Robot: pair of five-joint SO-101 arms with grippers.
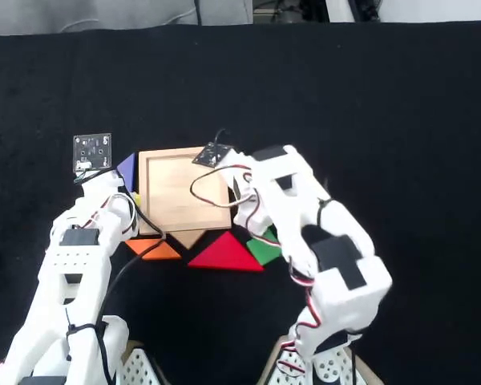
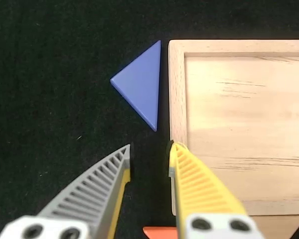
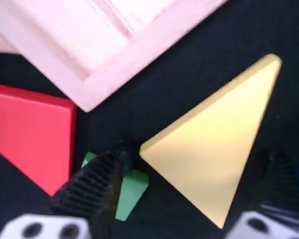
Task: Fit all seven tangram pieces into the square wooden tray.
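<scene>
Yellow triangle (image 3: 209, 144) is lying inside the right gripper (image 3: 197, 164), whose jaws are standing open and empty, just off the wooden tray (image 3: 139, 64).

I am recording the square wooden tray (image 1: 180, 192) lying flat, its pale floor showing. A blue triangle (image 2: 142, 87) is lying flat just beside one rim. An orange piece (image 1: 152, 249), a tan piece (image 1: 188, 238), a large red triangle (image 1: 224, 255) and a green piece (image 1: 264, 249) are lying outside along its near edge. A yellow triangle (image 3: 214, 144) is lying near a corner, apart from the rim
</scene>
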